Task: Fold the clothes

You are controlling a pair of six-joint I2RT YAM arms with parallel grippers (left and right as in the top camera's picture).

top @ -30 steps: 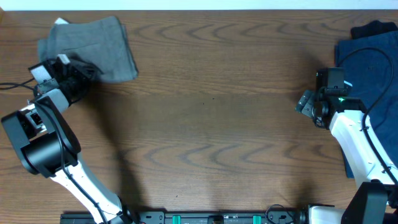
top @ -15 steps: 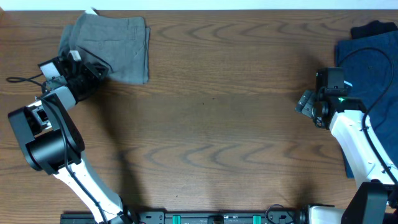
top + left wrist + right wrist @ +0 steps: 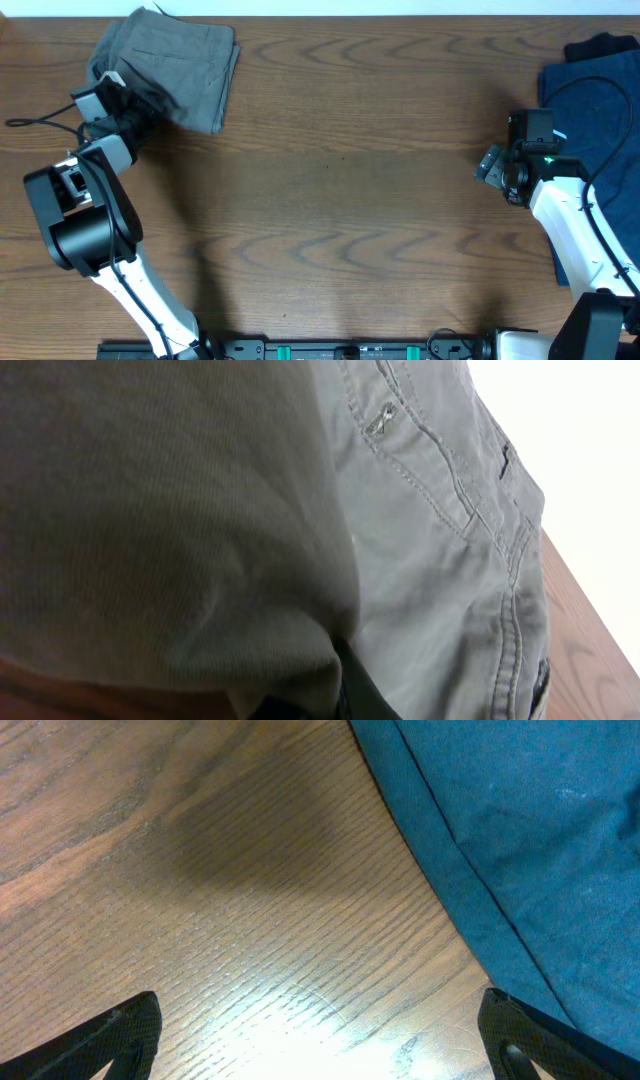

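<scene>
left fingers (image 3: 348, 696) clamped on edge of grey shorts (image 3: 178, 68) at far-left of surface (image 3: 350, 180); right fingers (image 3: 118, 1032) apart, low over surface just beside navy shorts (image 3: 530, 840).

The grey-khaki shorts (image 3: 430, 560) fill the left wrist view and the fingertips of the left gripper (image 3: 138, 103) show at the bottom, closed on them. The navy-blue shorts (image 3: 600, 110) run off the overhead view's right edge.
</scene>
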